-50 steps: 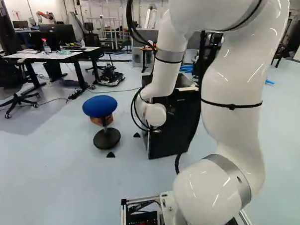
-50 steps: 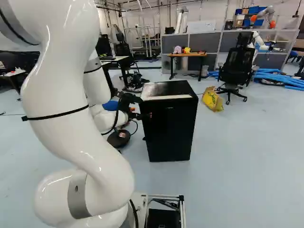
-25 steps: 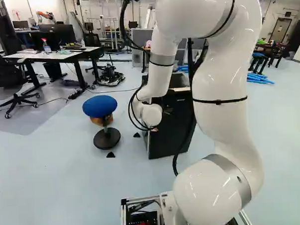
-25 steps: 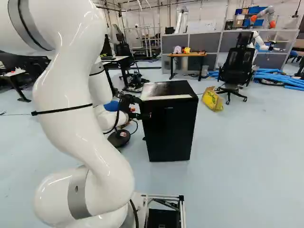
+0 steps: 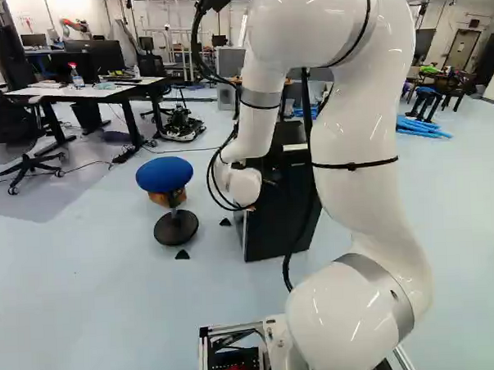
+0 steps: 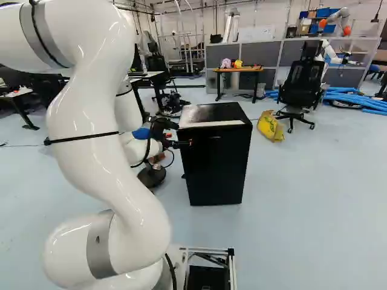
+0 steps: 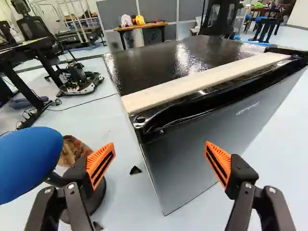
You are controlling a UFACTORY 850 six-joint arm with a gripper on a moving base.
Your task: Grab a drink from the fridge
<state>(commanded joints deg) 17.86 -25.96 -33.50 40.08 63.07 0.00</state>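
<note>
Open claw waits by the shut fridge, drink out of sight.
Taking twelve as straight ahead along the claw (image 7: 160, 163), the fridge (image 7: 207, 130) spans twelve to two o'clock, its near upright edge lying ahead between fingers spread wide and gripping nothing. That spacing probably leaves room to catch the door before reaching inside; the drink itself shows in no view, presumably behind that door. The wrist sits off the corner rather than square on, likely to keep the arm out of the door's swing. A small metal fitting (image 7: 139, 121) at the near top corner might be a hinge, in which case pulling there would do little. The blue stool (image 7: 30, 161), at ten o'clock, stands near enough to be knocked if the wrist swings wide.
</note>
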